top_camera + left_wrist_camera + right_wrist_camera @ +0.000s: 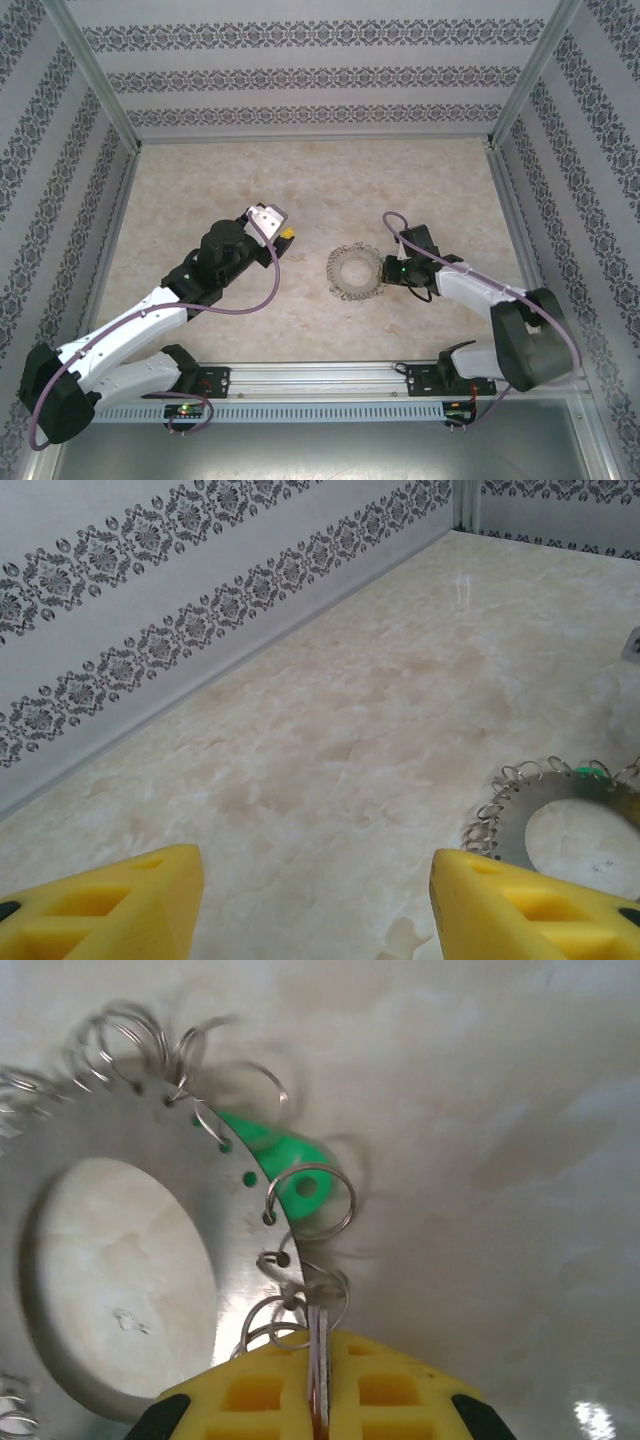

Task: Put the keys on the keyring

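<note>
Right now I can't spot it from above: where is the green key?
Right wrist view: the green key lies at the keyring's right rim, under a wire loop, just beyond the right pincer.

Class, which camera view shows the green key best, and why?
Right wrist: the green key is close up, head partly under the keyring. Left wrist shows a green sliver at the rim; top external is too small to tell.

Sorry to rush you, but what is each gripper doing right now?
Left gripper: open, holding nothing.
Right gripper: shut on a thin metal strip at the keyring rim.
</note>
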`<action>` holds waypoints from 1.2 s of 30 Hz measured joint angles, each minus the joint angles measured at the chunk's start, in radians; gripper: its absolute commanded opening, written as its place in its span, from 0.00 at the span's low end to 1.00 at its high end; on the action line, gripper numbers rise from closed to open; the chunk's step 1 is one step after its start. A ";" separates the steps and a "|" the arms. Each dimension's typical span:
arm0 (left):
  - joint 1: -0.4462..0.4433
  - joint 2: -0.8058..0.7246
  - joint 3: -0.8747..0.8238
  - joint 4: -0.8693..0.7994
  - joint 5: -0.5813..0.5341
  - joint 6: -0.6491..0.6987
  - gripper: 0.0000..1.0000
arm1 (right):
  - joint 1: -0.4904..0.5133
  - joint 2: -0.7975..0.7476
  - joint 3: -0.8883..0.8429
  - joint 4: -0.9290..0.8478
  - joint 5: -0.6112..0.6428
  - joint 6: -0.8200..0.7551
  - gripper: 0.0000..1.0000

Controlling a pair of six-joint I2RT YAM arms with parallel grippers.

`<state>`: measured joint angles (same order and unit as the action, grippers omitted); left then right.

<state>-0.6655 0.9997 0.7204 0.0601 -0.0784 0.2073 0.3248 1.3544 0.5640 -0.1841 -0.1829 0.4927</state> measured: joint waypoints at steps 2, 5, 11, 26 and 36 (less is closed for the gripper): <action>0.000 0.000 0.000 0.000 0.000 0.000 0.63 | -0.002 0.027 0.030 -0.012 -0.013 0.013 0.19; 0.000 0.000 0.000 0.000 -0.001 0.000 0.64 | 0.006 0.034 0.052 -0.059 -0.003 0.037 0.29; 0.002 -0.009 -0.004 0.001 -0.051 0.005 0.70 | 0.011 -0.124 0.098 -0.243 0.181 0.070 0.57; 0.562 -0.045 -0.179 0.002 -0.102 -0.225 1.00 | -0.202 -0.295 0.039 0.151 0.593 -0.308 0.98; 0.660 0.201 -0.267 0.200 -0.035 -0.268 1.00 | -0.251 0.036 -0.086 0.644 0.402 -0.450 0.98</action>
<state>-0.0051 1.2007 0.4534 0.2596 -0.1131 -0.0608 0.0738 1.3903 0.4778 0.4599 0.2195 0.0429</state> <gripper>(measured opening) 0.996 0.978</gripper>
